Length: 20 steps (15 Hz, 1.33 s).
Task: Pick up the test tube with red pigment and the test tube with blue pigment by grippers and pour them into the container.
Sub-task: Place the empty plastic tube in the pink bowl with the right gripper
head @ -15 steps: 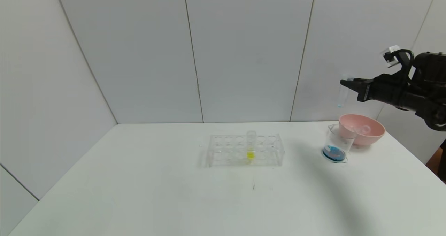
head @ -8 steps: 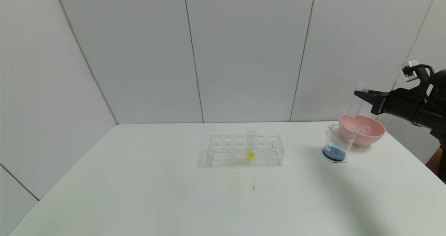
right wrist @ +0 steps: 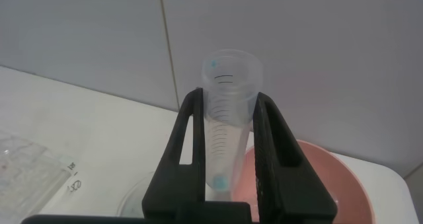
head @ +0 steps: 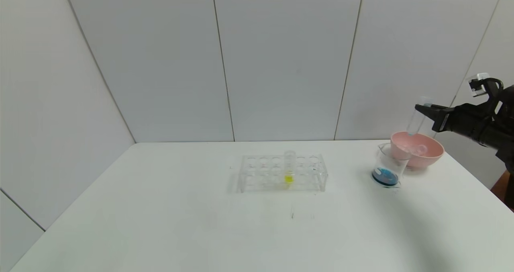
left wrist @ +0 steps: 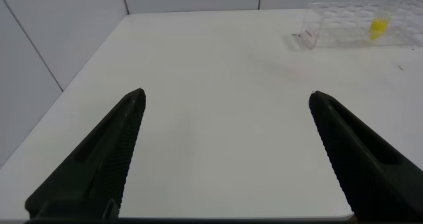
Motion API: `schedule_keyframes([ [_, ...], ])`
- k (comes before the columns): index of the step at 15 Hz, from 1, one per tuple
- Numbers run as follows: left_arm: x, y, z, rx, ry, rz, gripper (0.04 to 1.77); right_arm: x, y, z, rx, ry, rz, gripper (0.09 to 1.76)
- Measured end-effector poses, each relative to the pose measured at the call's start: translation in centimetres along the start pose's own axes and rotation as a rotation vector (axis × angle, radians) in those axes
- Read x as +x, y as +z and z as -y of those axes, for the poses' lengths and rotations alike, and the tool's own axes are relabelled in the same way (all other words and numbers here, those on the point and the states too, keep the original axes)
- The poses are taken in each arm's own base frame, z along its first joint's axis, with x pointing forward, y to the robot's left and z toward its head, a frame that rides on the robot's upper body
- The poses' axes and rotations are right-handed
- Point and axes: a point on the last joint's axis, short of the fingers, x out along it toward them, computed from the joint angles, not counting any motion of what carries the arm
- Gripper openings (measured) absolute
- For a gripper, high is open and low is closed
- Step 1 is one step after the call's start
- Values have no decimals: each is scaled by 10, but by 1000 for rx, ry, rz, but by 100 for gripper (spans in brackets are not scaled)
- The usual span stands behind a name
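My right gripper (head: 420,108) (right wrist: 229,97) is shut on the test tube with blue pigment (head: 415,122) (right wrist: 227,121). The tube is nearly upright and almost empty, with only a blue drop at its bottom. It hangs just above the far rim of the pink bowl (head: 429,154). The container (head: 388,164), a small glass beaker, stands against the bowl's left side with dark blue liquid in its bottom. No tube with red liquid is in view. My left gripper (left wrist: 225,95) is open over bare table, far from all of this.
A clear rack (head: 281,174) (left wrist: 344,24) in the table's middle holds one tube with yellow liquid (head: 289,168) (left wrist: 379,27). An empty clear tube (head: 417,148) lies inside the pink bowl (right wrist: 347,184). The table's right edge runs close beyond the bowl.
My right gripper has carried the tube to the right and downward, from high over the beaker to just above the pink bowl. The tube stayed in the grip.
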Motion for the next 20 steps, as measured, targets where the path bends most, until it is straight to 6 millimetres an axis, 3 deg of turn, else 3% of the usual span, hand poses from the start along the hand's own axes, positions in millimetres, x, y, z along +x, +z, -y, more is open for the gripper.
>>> schedule_keyframes([
  [6, 0, 0, 0, 0, 0, 0, 176, 9, -34, 59, 17, -103, 2, 49],
  [11, 0, 0, 0, 0, 0, 0, 176, 15, -54, 73, 29, -118, -11, 49],
  [15, 0, 0, 0, 0, 0, 0, 176, 19, -60, 74, 38, -113, -13, 95],
  [20, 0, 0, 0, 0, 0, 0, 176, 31, -65, 68, -1, -90, 48, 131],
])
